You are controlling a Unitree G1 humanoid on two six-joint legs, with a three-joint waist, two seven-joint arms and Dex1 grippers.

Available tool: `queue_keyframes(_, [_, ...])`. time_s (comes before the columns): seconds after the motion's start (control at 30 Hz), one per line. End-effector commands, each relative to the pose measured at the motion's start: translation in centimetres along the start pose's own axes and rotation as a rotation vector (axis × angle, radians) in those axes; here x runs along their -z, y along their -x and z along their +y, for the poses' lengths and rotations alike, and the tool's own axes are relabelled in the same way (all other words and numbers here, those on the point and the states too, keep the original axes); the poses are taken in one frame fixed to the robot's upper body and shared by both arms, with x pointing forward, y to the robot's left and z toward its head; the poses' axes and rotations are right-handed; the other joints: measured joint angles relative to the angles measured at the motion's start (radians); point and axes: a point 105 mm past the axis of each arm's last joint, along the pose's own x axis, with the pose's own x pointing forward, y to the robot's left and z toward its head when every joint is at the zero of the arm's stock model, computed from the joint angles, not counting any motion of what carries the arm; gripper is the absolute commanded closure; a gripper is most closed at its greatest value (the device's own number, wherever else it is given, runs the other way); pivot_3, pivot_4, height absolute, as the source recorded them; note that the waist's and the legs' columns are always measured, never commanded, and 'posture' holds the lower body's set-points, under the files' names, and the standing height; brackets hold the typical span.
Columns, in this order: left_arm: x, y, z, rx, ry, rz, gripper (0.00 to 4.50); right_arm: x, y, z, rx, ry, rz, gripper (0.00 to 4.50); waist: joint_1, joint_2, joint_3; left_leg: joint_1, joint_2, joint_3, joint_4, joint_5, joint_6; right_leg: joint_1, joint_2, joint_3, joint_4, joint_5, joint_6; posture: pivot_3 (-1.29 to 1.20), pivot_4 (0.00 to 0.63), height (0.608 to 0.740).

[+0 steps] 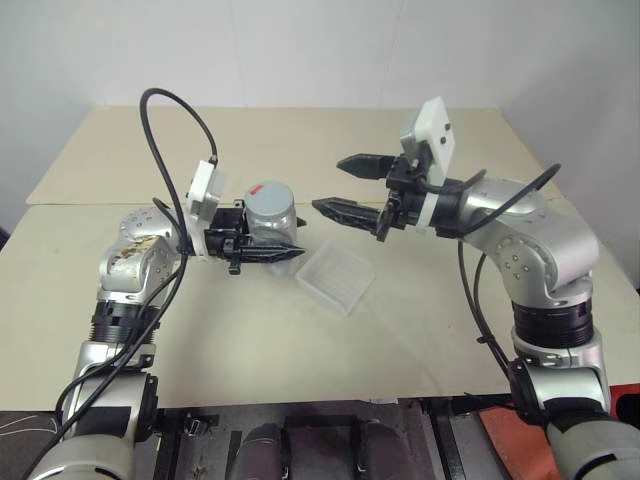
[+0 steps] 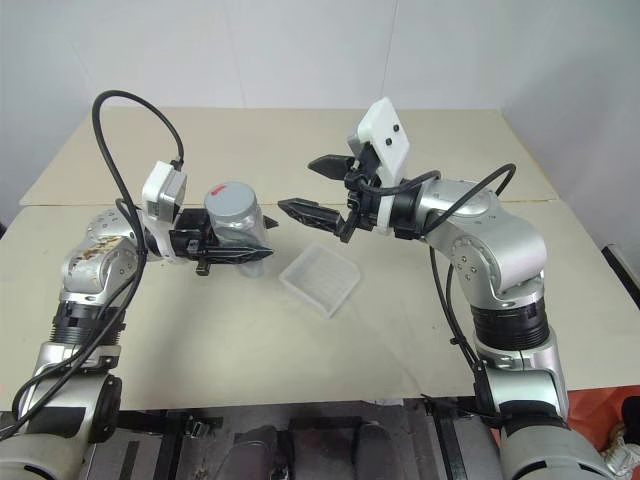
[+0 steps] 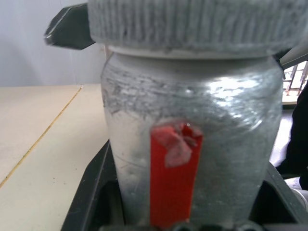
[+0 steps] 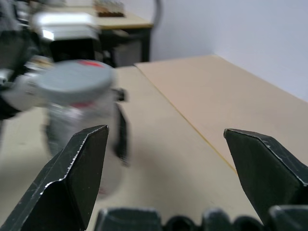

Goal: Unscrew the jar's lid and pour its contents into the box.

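Jar (image 1: 270, 222) upright in left fingers (image 1: 285, 252), base hidden, lid (image 1: 268, 197) on; right fingers (image 1: 345, 186) wide apart.

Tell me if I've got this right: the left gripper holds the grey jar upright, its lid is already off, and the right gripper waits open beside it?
Not quite: the lid is on the jar, as the left wrist view shows, with the ribbed cap seated over the jar's neck. The rest holds: the left gripper grips the jar upright, and the right gripper stands open beside it.
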Motion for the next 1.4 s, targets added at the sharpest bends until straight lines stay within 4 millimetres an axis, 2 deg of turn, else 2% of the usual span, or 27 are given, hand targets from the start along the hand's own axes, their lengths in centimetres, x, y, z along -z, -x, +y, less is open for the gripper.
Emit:
queue_keyframes(0.03, [-1.0,-0.4,0.2,0.008,-0.045,-0.019,2.49,-2.3,-0.3,1.9,-0.066,0.035,-0.078,0.03,0.000,0.000,0.000,0.000,0.000,0.000,0.000,0.000,0.000,0.000,0.000,0.000,0.000,0.000,0.000,0.00,0.150,0.740])
queue_keyframes(0.17, [-0.9,-0.6,0.2,0.011,-0.046,-0.020,2.49,-2.8,-1.2,2.9,-0.101,0.034,-0.105,0.03,-0.001,0.000,0.000,0.000,0.000,0.000,0.000,0.000,0.000,0.000,0.000,0.000,0.000,0.000,0.000,0.00,0.150,0.740])
queue_keyframes(0.33, [-1.0,-0.6,0.1,0.016,-0.048,-0.017,2.49,-2.9,-3.1,3.1,-0.096,0.019,-0.099,0.03,-0.002,0.000,0.000,0.000,0.000,0.000,0.000,0.000,0.000,0.000,0.000,0.000,0.001,0.000,0.000,0.00,0.150,0.740])
queue_keyframes(0.6, [-1.1,-0.4,0.0,0.010,-0.054,-0.013,2.49,-2.6,-4.4,3.1,-0.101,0.006,-0.091,0.03,0.000,0.000,0.000,0.000,0.000,0.000,0.000,0.000,0.000,0.000,0.000,0.000,0.000,0.000,0.000,0.00,0.150,0.740])
queue_keyframes(0.8, [-1.0,-0.3,-0.1,0.005,-0.056,-0.012,2.49,-2.3,-4.4,2.6,-0.088,0.000,-0.080,0.03,-0.001,0.000,0.000,0.000,0.000,0.000,0.000,0.000,0.000,0.000,0.000,0.000,0.000,0.000,0.000,0.00,0.150,0.740])
queue_keyframes(1.1, [-1.0,-0.2,-0.1,0.004,-0.055,-0.010,2.49,-1.7,-3.2,1.5,-0.055,-0.003,-0.052,0.03,-0.001,0.000,0.000,0.000,0.000,0.000,0.000,0.000,0.000,0.000,0.000,0.000,0.000,0.000,0.000,0.00,0.150,0.740])
queue_keyframes(1.4, [-0.9,-0.3,-0.2,0.012,-0.050,-0.005,2.49,-2.1,-3.1,2.3,-0.097,-0.005,-0.074,0.03,-0.001,0.000,0.000,0.000,0.000,0.000,0.000,0.000,0.000,0.000,0.000,0.000,0.000,0.000,0.000,0.00,0.150,0.740])
